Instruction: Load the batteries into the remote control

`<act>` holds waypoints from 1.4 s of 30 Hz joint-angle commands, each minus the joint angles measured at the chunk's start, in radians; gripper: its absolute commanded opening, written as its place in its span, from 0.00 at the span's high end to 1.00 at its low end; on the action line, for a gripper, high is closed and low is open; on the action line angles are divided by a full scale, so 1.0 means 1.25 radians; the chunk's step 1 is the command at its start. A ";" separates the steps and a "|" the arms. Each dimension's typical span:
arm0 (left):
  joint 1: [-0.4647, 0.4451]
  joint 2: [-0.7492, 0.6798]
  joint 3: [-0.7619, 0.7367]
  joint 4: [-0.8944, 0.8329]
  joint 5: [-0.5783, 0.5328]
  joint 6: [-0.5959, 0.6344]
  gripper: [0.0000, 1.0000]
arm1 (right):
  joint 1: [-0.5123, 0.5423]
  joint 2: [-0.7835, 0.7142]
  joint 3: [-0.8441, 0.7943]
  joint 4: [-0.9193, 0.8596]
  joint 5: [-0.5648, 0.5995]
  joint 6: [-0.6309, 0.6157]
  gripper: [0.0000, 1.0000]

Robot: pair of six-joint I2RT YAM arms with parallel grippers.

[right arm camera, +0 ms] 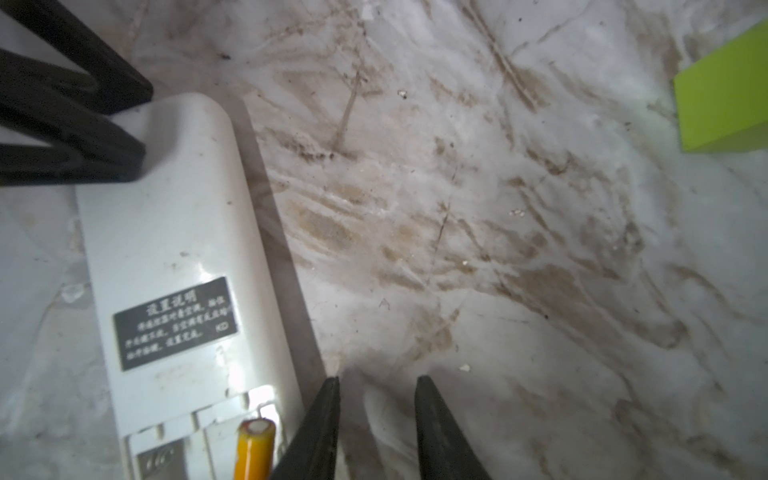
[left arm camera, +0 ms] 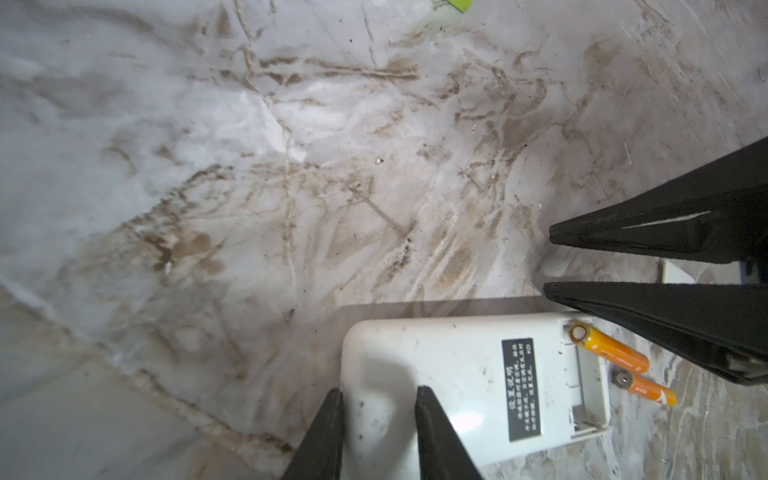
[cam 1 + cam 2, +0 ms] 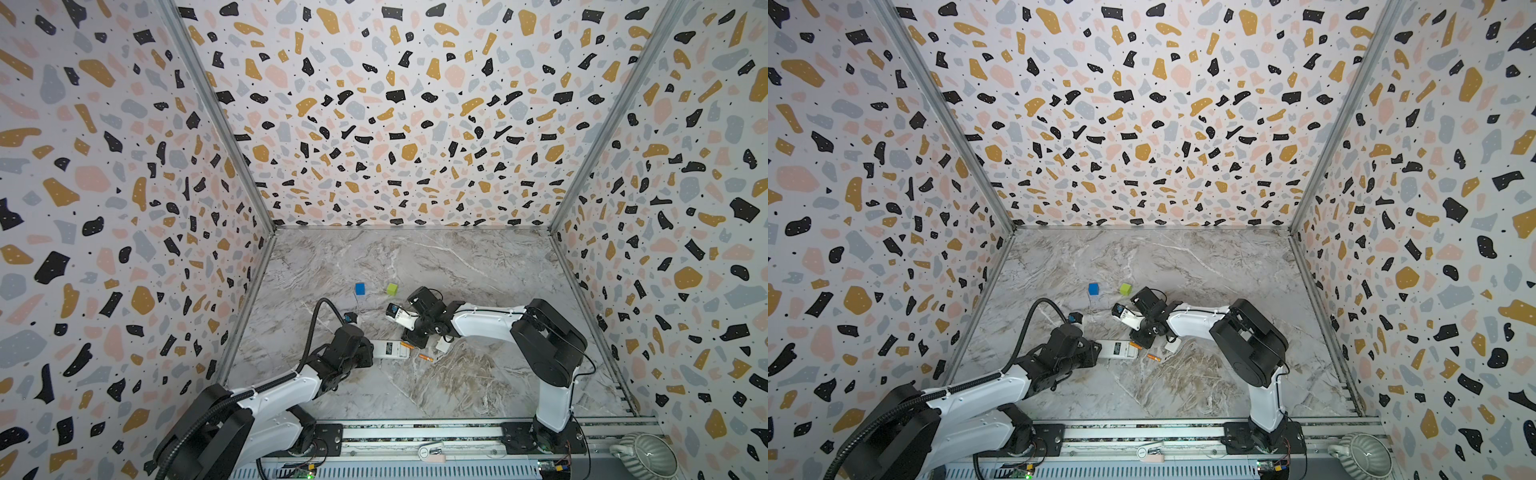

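The remote (image 2: 436, 365) is lying back-up on the table (image 2: 249, 166), near the middle front in both top views. Its bay (image 2: 586, 399) is standing open at the end facing the right arm. A tilted battery (image 2: 609, 351) is sitting only partly in the bay. One pale tip is resting at the bay's inner corner, and the body is slanting out past the remote's end. A loose battery (image 2: 646, 388) is lying on the table just beside that end, outside the bay. A black label (image 2: 521, 388) is showing on the back next to the bay.

The left gripper (image 2: 378, 390) is hanging over the remote's other end with its jaws a little apart. One finger (image 2: 432, 432) is sitting over the back and the other is just off the end. Whether either is touching the remote I cannot tell.

The right gripper (image 1: 377, 380) is hovering at the bay end, jaws spread, with only bare table between them. One of its fingers (image 1: 320, 428) is standing just beside the tilted battery, which it is not holding.

A small white piece (image 3: 442, 345) is lying on the table near the right gripper. Farther back, a blue cube (image 3: 360, 288) and a green cube (image 3: 392, 289) are sitting near each other, well apart from the remote.
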 commanded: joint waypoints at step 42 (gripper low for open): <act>-0.001 0.012 -0.023 -0.031 0.014 0.018 0.69 | 0.080 -0.056 -0.013 -0.102 0.037 -0.138 0.86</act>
